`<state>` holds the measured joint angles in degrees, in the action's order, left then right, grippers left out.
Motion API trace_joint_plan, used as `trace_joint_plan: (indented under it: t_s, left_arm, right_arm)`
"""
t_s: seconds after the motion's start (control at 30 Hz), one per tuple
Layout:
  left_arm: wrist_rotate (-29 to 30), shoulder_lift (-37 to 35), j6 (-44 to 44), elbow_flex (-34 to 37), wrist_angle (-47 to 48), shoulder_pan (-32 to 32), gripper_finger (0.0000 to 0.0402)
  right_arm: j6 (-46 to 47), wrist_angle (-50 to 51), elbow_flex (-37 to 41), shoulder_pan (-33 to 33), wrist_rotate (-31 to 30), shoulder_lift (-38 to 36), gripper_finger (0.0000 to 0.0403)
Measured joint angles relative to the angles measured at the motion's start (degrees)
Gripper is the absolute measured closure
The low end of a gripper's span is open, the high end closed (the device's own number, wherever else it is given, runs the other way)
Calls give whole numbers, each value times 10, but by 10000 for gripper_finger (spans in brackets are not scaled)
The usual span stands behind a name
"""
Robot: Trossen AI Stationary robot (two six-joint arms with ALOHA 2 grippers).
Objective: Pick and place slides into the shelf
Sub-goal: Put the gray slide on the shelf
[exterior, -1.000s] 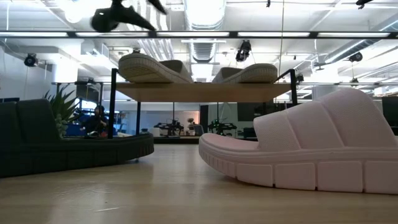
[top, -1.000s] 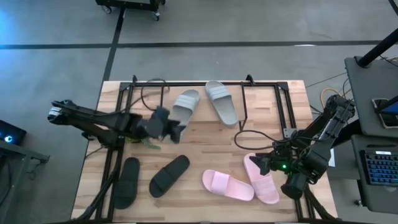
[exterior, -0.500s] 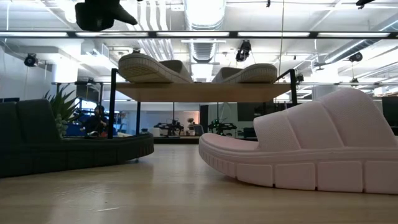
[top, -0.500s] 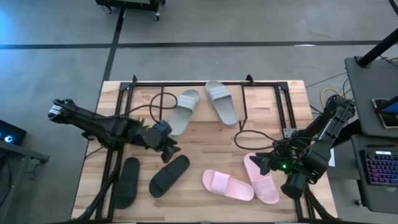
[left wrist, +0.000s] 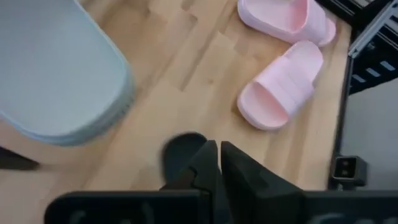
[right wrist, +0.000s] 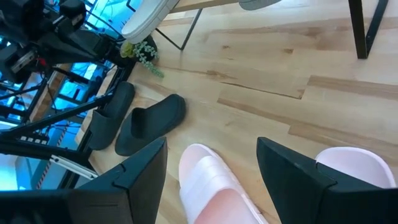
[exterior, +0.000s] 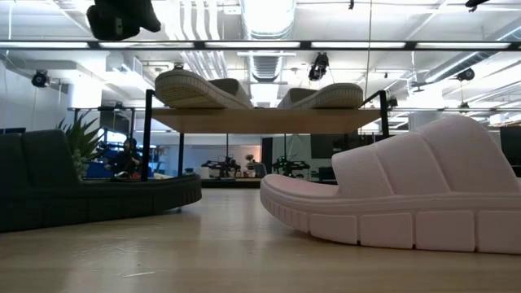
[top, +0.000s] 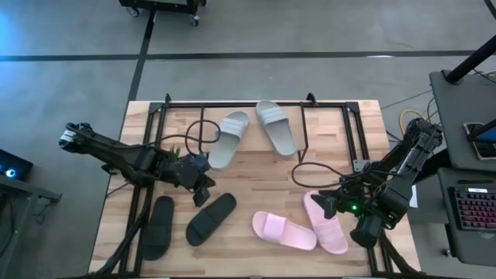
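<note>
Just beyond left claw [top: 203, 186], empty, black slide [top: 211, 218], untouched

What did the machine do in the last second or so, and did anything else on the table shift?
The left claw pulled back from the grey-green slides on the shelf, came toward the black slides, and snapped shut on nothing. The right claw stayed open over the pink slides. No slide moved.
</note>
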<state>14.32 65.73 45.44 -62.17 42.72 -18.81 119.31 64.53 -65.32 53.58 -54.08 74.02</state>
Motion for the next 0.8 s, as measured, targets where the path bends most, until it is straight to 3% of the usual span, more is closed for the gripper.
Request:
trace_joint_plan:
  t_s: [0.2,0.43,0.6,0.8]
  left_arm:
    - [118,-32,-69,0,4,7,394]
    - [139,-47,-32,0,58,100,394]
    - [142,-18,7,-2,60,164,394]
    - [141,52,-7,-53,82,204,394]
  right_arm:
    - [-9,0,0,-4,0,0,165]
    - [-9,0,0,-26,0,0,165]
    - [-9,0,0,-49,0,0,165]
    - [-8,-1,0,-63,1,0,165]
